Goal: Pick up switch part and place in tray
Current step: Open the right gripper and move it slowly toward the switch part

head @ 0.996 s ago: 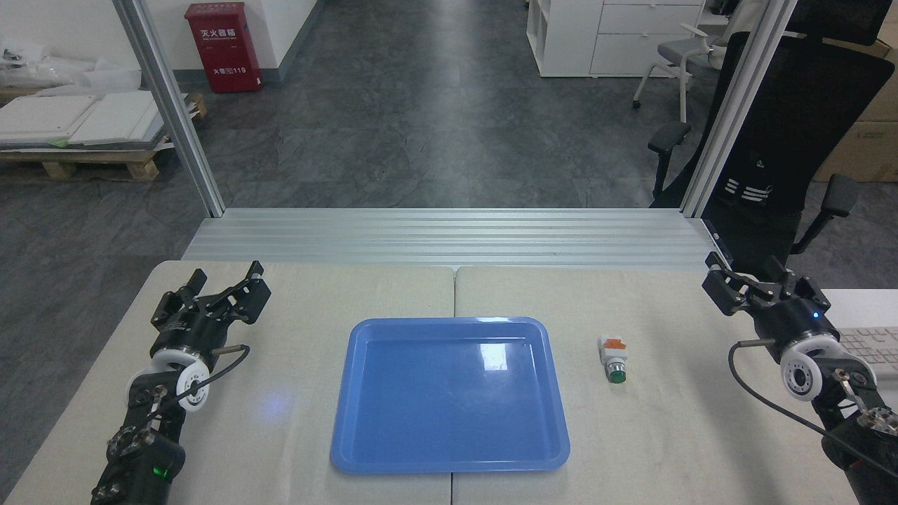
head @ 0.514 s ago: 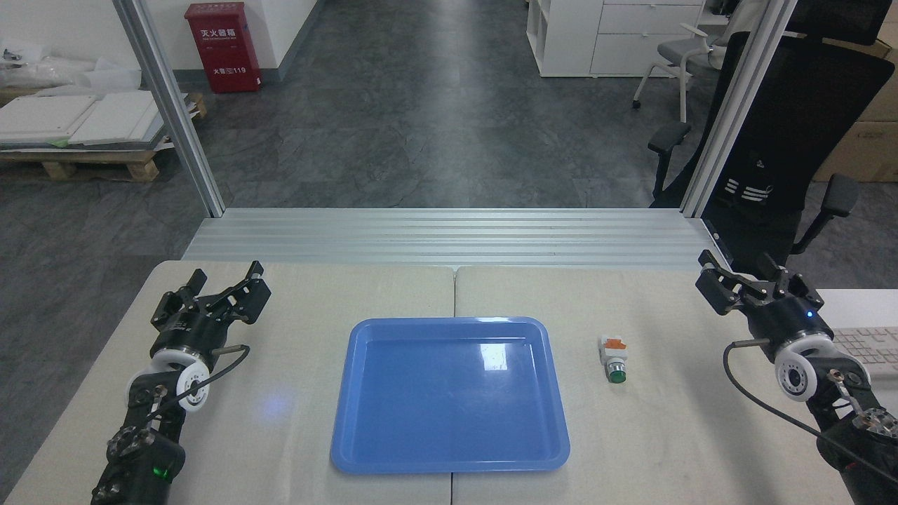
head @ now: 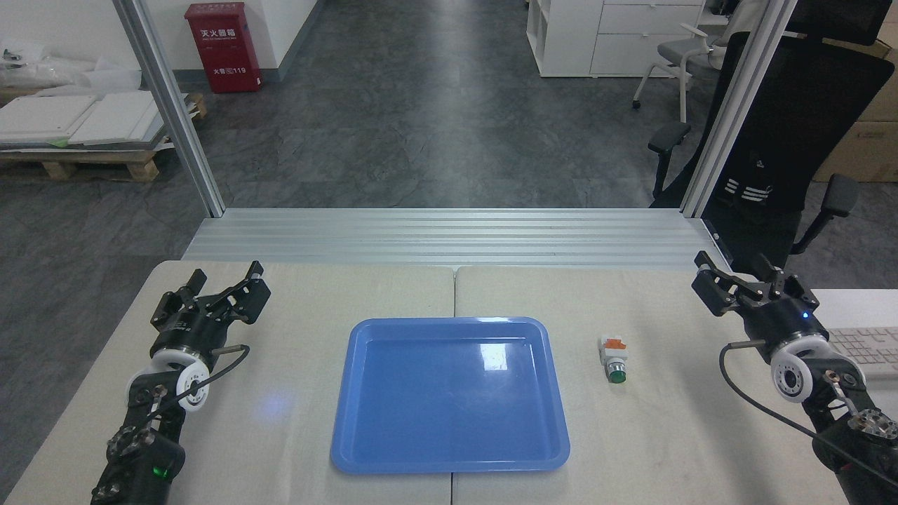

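Head view, left to right: the left gripper (head: 223, 283) hovers over the left part of the tabletop (head: 295, 294), its black metal fingers spread apart and holding nothing, with a white ring-shaped wrist joint and a thin dark cable looping behind it. The tabletop is covered in a pale, matte, cloth-like surface with a seam running down the middle. Straddling that seam lies the tray (head: 449, 464), a glossy blue plastic rectangle with rounded corners and a shallow raised rim; ceiling light reflects off its floor. Just right of the tray, apart from its rim, the switch part (head: 614, 358) lies on its side on the tabletop: a white blocky body with an orange piece at the far end, a silver collar and a round green button facing the near edge. Well to its right hangs the right gripper (head: 733, 275), black fingers parted and empty. A white keyboard (head: 852, 344) sits at the right edge behind that arm.
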`<action>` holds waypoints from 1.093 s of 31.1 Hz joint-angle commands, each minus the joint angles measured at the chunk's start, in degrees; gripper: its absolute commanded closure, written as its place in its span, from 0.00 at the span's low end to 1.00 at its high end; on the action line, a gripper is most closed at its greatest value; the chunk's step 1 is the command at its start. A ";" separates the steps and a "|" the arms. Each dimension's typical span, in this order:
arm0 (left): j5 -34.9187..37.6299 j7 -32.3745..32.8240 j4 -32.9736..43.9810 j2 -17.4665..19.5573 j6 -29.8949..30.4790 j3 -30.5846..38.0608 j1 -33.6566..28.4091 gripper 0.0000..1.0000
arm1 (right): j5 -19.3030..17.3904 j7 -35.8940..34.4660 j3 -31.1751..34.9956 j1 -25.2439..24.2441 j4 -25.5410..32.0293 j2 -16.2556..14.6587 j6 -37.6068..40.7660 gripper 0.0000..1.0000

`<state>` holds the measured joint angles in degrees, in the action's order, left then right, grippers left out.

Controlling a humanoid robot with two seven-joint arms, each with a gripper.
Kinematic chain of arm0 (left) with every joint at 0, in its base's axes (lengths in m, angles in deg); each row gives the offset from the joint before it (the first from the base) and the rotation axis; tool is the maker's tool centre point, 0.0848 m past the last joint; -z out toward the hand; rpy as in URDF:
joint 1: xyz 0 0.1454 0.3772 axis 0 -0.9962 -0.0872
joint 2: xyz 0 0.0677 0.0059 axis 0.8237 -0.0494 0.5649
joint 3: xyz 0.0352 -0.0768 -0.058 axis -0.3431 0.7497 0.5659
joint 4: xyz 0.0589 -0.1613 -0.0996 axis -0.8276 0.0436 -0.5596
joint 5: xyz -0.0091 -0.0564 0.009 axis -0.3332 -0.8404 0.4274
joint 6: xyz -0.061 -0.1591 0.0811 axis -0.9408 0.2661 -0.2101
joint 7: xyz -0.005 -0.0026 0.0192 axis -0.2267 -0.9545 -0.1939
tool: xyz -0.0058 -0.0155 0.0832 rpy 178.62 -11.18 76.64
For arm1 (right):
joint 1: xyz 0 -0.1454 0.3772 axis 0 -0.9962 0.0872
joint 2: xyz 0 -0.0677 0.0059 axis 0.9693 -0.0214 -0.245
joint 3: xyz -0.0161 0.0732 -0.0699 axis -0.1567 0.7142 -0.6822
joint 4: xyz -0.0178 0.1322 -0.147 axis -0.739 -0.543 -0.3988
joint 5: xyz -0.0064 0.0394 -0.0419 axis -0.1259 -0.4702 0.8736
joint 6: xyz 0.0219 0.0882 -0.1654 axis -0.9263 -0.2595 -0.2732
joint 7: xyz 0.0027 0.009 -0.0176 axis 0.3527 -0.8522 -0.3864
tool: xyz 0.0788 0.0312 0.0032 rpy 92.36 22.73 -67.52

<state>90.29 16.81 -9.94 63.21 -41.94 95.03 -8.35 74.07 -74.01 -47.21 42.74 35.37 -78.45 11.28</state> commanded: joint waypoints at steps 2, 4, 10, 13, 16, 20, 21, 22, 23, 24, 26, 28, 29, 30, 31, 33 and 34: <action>-0.01 -0.03 0.00 -0.07 0.02 0.00 0.00 0.00 | 0.42 0.11 -0.09 -0.03 0.00 0.68 -0.05 0.02; 0.08 -0.03 0.00 0.01 0.02 0.00 0.00 0.00 | 0.50 0.11 -0.17 -0.03 0.18 1.11 -0.05 0.02; -0.01 -0.03 0.00 -0.07 0.02 0.00 0.00 0.00 | 0.50 0.11 -1.58 0.06 1.32 1.73 -0.13 0.02; -0.01 -0.03 0.00 0.01 0.02 0.00 0.00 0.00 | 0.50 0.11 -1.58 -0.03 1.32 1.73 -0.13 0.02; -0.01 -0.03 0.00 0.01 0.02 0.00 0.00 0.00 | 0.50 0.11 -1.58 -0.12 1.32 1.73 -0.13 0.02; 0.08 -0.03 0.00 0.01 0.02 0.00 0.00 0.00 | 0.50 0.11 -1.58 -0.03 1.32 1.73 -0.13 0.02; -0.01 -0.03 0.00 0.01 0.02 0.00 0.00 0.00 | 0.50 0.11 -1.58 -0.03 1.32 1.73 -0.13 0.02; -0.01 -0.03 0.00 0.01 0.02 0.00 0.00 0.00 | 0.50 0.11 -1.58 -0.03 1.32 1.73 -0.13 0.02; -0.01 -0.03 0.00 -0.07 0.02 0.00 0.00 0.00 | 0.50 0.11 -1.58 -0.03 1.32 1.73 -0.13 0.02; -0.01 -0.03 0.00 0.01 0.02 0.00 0.00 0.00 | 0.50 0.11 -1.58 -0.03 1.32 1.73 -0.13 0.02; 0.08 -0.03 0.00 0.01 0.02 0.00 0.00 0.00 | 0.50 0.11 -1.58 0.06 1.32 1.73 -0.13 0.02; -0.01 -0.03 0.00 0.01 0.02 0.00 0.00 0.00 | 0.50 0.11 -1.58 0.15 1.32 1.64 -0.13 0.02; -0.01 -0.03 0.00 0.01 0.02 0.00 0.00 0.00 | 0.50 0.11 -1.58 0.15 1.32 1.64 -0.13 0.02; -0.01 -0.03 0.00 -0.07 0.02 0.00 0.00 0.00 | 0.50 0.11 -1.58 0.15 1.32 1.64 -0.13 0.02; 0.08 -0.03 0.00 0.01 0.02 0.00 0.00 0.00 | 0.50 0.11 -1.58 0.15 1.32 1.64 -0.13 0.02; -0.01 -0.03 0.00 0.01 0.02 0.00 0.00 0.00 | 0.50 0.11 -1.49 0.23 1.32 1.64 -0.13 0.02; -0.01 -0.03 0.00 0.01 0.02 0.00 0.00 0.00 | 0.50 0.11 -1.49 0.23 1.32 1.56 -0.13 0.02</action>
<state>90.29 16.81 -9.94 63.21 -41.88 95.03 -8.35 74.58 -73.88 -48.76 42.88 36.69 -76.78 11.14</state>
